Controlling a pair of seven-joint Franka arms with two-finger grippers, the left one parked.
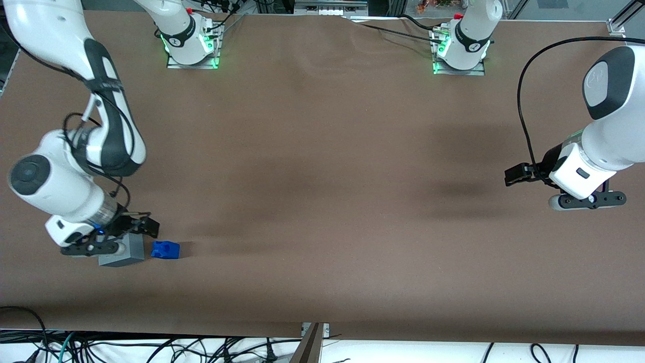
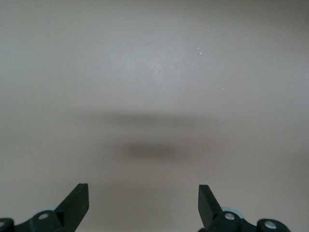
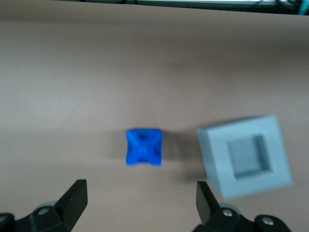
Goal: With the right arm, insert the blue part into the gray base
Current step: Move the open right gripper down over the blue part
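The blue part (image 1: 165,249) lies on the brown table at the working arm's end, close beside the gray base (image 1: 123,253), on its side toward the parked arm, a small gap between them. The right arm's gripper (image 1: 142,225) hovers well above the base and hides part of it. In the right wrist view the blue part (image 3: 143,146) shows its notched top, and the gray base (image 3: 246,154) shows its square recess facing up, empty. The gripper (image 3: 140,191) is open and empty, its fingers (image 3: 75,195) above the table, short of the blue part.
The brown table cover (image 1: 322,176) stretches toward the parked arm (image 1: 589,166). Both arm bases (image 1: 191,45) stand at the edge farthest from the front camera. Loose cables (image 1: 151,348) lie below the table's near edge, close to the two parts.
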